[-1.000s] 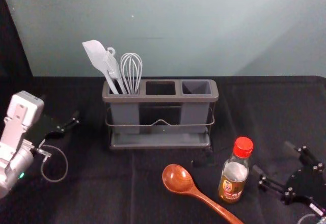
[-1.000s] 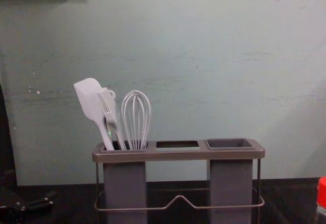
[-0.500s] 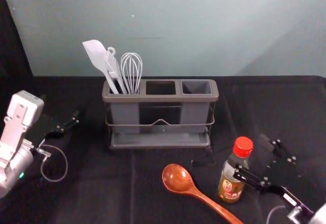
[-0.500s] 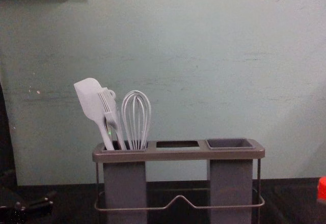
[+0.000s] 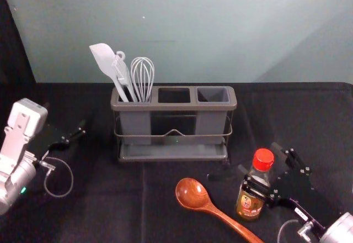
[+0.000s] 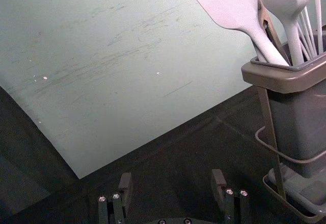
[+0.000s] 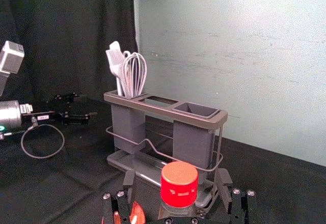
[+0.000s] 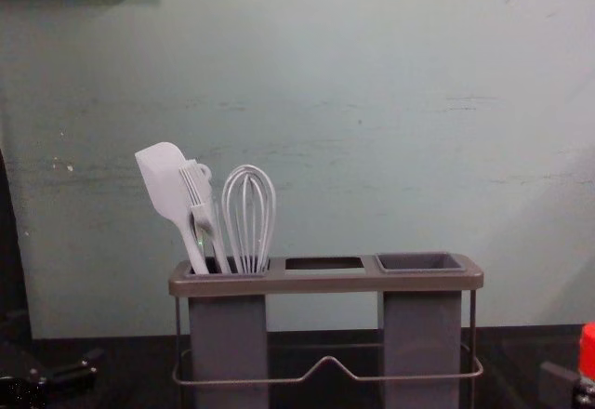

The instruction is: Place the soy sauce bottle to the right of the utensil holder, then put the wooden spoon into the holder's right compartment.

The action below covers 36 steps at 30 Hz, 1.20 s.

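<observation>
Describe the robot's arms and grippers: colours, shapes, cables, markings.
The left arm and right arm are silvery white, the left with a green light. The left gripper and right gripper are black, two-fingered, with blocky dark tips and silver screws. A grey cable loops beside each, near a white label.

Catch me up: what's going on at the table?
The right gripper has the soy sauce bottle between its open fingers, not yet clamped. The bottle stands upright, the wooden spoon lying beside it, and the right compartment of the utensil holder is empty. The left gripper is open, off to the holder's left.
</observation>
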{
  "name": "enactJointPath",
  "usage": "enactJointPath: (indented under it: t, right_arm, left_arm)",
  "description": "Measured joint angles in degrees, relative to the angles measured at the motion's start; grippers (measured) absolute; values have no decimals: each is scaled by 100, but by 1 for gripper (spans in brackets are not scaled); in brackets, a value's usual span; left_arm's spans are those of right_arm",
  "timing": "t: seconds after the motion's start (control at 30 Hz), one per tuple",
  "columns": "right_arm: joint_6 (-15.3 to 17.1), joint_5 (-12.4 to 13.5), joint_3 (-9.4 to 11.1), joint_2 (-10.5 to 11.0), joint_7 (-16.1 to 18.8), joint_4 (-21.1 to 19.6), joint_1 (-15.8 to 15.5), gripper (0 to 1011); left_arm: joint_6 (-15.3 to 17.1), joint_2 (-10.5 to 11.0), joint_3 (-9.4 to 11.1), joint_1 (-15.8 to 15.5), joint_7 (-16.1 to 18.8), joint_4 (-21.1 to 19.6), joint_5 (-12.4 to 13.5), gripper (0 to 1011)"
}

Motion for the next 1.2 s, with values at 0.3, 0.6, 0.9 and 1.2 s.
enactJointPath:
  t: [0.3,0.6,0.9,1.2]
  right_arm:
    - [10,-68,83,-125,50,13,-40,1004]
    - [39,-78,157,-223,179,27,-60,1004]
    - [65,-126,251,-344,282,28,-116,1000]
    - [104,-148,361,-446,372,13,-172,802]
  left_arm:
    - [0,0,0,0,0,0,0,1011]
    - [0,0,0,0,0,0,0,1011]
    - [0,0,0,0,0,0,0,1012]
    - [0,0,0,0,0,0,0,1011]
